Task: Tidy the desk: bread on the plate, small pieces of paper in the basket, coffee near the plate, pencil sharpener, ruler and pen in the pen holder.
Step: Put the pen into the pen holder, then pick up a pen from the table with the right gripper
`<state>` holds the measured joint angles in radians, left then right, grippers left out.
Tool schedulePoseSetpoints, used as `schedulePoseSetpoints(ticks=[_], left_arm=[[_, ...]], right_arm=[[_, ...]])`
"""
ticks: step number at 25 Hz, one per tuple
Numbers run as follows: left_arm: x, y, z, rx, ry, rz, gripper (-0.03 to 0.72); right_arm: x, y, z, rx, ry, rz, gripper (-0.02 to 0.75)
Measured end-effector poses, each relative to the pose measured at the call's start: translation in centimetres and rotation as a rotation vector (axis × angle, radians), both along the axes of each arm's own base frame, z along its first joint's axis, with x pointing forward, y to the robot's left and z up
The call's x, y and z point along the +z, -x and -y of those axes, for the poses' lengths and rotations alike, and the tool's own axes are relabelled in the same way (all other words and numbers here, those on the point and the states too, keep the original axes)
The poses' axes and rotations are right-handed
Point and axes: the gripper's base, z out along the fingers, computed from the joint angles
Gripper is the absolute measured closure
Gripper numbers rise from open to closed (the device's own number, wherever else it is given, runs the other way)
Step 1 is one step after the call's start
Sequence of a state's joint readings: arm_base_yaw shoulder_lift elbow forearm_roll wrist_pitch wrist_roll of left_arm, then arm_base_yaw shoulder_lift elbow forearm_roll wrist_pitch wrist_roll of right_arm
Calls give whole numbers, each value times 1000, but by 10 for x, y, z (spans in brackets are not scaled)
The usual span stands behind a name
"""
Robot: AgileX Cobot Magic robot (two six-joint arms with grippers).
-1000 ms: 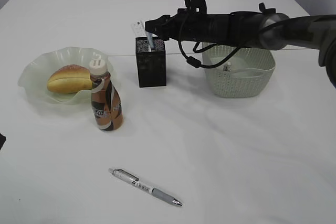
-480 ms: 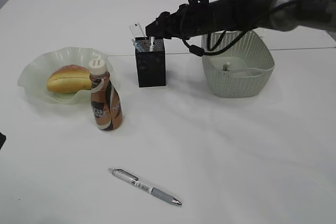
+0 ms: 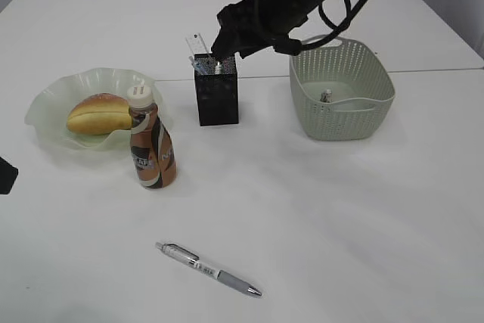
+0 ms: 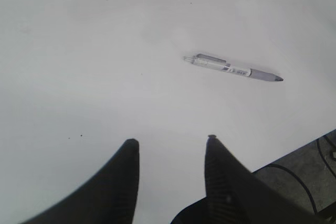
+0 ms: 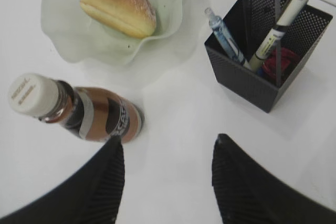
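Quick update: no more hovering low over the pen holder (image 3: pixel 218 100) for the right gripper (image 5: pixel 168 140). Now up and pulled back above it, jaws spread apart, nothing between them. Looks like a fresh drop-off, going by the white pen (image 5: pixel 286 19) standing in there beside a blue pen (image 5: pixel 226 40) and the ruler (image 3: pixel 198 41). Also something reddish (image 5: pixel 278 61) at the bottom, maybe the sharpener, can't tell for sure.

So, for the tidy-up: pretty much done apart from one pen (image 3: pixel 209 269), lying well in front of the pen holder, out on its own. Probably a job for the left gripper (image 4: pixel 171 140), hanging part-open and empty over bare worktop (image 3: pixel 340 225), with that pen a bit ahead of it.

Everything else seems sorted:
- bread (image 3: pixel 98 113) on the plate (image 3: pixel 45 107), well left of the pen holder
- coffee (image 3: pixel 153 149) upright, front-left of the pen holder, right at the plate's rim
- basket (image 3: pixel 344 115) just right of the pen holder, with at least one small paper ball (image 3: pixel 326 96) inside

Plain white surface, with a seam running behind the pen holder. No clutter. Pale wall panels at the back, plus a dark cable (image 4: pixel 320 161) and floor past the near edge.
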<state>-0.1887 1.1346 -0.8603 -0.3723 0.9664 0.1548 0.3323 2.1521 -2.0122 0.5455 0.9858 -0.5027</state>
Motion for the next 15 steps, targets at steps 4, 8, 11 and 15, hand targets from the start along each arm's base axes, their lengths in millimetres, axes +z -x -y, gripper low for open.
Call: schedulePoseSetpoints(ticks=[4,8,11,15], left_arm=[[0,-1,0,3,-2,10,381],[0,-2,-1,3,-10,18,381],[0,-2,-2,1,-21,20,381],[-1,-2,-2,-2,-33,21,381]], right_arm=[[14,24,-19,26,144,14,342],[7,50,-42,107,224,-42,342],[-5,69,-54,166,295,-98,342],[-24,95,-65,233,374,-160,342]])
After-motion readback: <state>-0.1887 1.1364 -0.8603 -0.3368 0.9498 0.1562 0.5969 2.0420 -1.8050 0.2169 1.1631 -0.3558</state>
